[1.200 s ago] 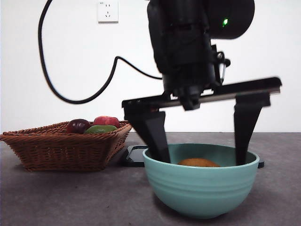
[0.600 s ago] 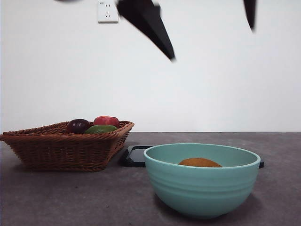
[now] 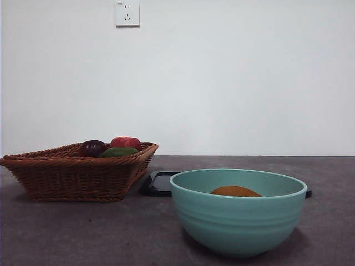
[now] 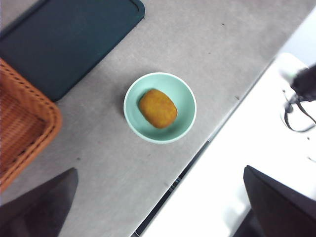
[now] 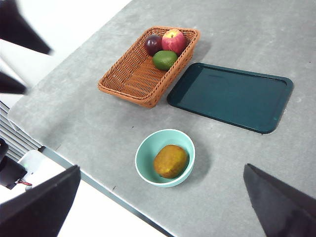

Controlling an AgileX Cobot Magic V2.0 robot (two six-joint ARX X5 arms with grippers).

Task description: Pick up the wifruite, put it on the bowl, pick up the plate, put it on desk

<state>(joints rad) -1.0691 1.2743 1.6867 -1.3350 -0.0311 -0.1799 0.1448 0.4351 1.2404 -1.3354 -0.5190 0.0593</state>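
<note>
You have the wifruite (image 3: 235,192) lying inside the bowl (image 3: 238,219), which stands on the surface (image 3: 83,233) at the near edge, right of centre in the front view; only the top of the orange-brown fruit shows over the mint-teal rim there, while both wrist views look down on it resting on the bowl's floor. Behind the bowl, and running off to its left and right, the dark flat plate (image 5: 231,96) lies on the surface, bare, with its near left corner showing just beside the wicker basket (image 3: 77,172). The basket sits at the left, well apart from the bowl, and holds a dark purple fruit (image 3: 92,148), a red apple (image 3: 126,142) and a green fruit (image 3: 118,152), all bunched at its right-hand end. Your left hand (image 4: 158,197) is held high above the surface with its two jaws spread wide and nothing between them; the bowl and the wifruite are far below it. Your right hand (image 5: 160,207) is likewise high up, jaws wide apart and holding nothing, looking down over the bowl, the plate and the basket. Neither hand shows in the front view. A wall socket (image 3: 127,13) sits on the white wall at the far side.
</note>
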